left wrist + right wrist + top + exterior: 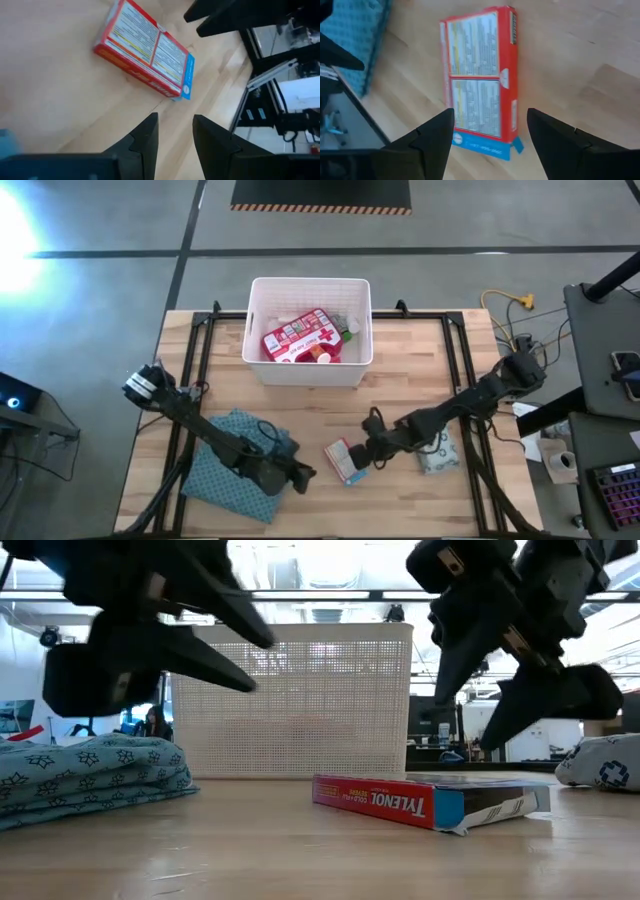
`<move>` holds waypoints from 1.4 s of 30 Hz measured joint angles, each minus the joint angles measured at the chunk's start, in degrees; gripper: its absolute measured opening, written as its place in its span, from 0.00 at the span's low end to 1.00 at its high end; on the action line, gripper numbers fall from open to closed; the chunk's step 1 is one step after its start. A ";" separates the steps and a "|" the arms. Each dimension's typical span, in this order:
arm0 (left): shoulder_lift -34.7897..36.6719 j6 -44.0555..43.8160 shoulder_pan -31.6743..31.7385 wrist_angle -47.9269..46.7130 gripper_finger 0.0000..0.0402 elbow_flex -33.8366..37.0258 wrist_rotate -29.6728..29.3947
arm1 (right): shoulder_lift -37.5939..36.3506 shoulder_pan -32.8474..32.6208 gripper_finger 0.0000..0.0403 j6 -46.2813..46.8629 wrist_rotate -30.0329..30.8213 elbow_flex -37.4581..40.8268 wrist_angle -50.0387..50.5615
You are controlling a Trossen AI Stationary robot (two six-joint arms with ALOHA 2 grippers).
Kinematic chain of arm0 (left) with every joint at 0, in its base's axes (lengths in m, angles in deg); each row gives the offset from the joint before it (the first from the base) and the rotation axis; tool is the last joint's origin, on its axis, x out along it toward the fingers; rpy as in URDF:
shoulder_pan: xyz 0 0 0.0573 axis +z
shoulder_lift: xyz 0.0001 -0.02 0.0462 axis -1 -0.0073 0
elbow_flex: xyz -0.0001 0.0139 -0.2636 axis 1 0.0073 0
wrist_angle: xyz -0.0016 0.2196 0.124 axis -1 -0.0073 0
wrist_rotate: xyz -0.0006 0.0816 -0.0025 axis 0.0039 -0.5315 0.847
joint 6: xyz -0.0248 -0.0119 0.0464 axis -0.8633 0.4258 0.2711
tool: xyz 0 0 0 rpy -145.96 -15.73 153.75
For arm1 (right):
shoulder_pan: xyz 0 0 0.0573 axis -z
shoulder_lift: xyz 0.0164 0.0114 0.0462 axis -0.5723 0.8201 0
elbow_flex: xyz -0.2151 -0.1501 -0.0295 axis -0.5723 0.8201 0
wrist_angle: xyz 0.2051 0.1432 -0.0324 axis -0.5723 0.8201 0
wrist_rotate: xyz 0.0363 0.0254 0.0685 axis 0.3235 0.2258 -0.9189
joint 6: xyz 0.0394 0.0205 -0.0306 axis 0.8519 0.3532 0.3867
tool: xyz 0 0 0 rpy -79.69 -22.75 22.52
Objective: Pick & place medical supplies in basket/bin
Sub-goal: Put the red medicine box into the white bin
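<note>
A small red-blue-white box (342, 461) lies flat on the wooden table near its front edge, printed face up (477, 75). My right gripper (490, 115) hangs open just above the box (430, 802), one finger over each long side, touching nothing. My left gripper (175, 117) is open and empty beside the box's left end (145, 55), over the edge of the blue-green cloth (235, 465). The pale dotted soft pack (437, 452) lies to the right of the box. The white bin (262, 330) at the back holds the red-and-white first aid case (298, 335) and a green-capped bottle (350, 328).
The blue-green patterned cloth (90, 770) lies crumpled at the near left. Black frame rails (195, 360) run along both sides of the table. Bare wood (400, 380) lies between the bin and the box. Cables and equipment (520, 310) sit off the table's right edge.
</note>
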 joint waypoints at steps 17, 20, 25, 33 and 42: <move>-14.80 -0.18 3.74 -9.16 0.25 -12.68 4.17 | 5.70 0.80 0.60 -3.07 -3.58 5.21 -13.34; -14.24 -1.53 4.23 -8.36 0.25 -10.54 4.37 | 7.51 1.40 0.59 -3.98 -4.47 5.77 -19.26; -14.01 -2.04 5.23 -7.87 0.25 -9.23 5.65 | 9.62 1.95 0.58 -5.73 -6.62 5.57 -24.85; -14.04 0.04 6.18 -8.56 0.25 -9.86 6.40 | 8.63 2.46 0.58 -8.55 -6.35 3.79 -29.26; -14.04 0.78 6.43 -8.49 0.25 -9.63 4.88 | 9.29 2.34 0.57 -16.18 -7.17 -5.60 -15.43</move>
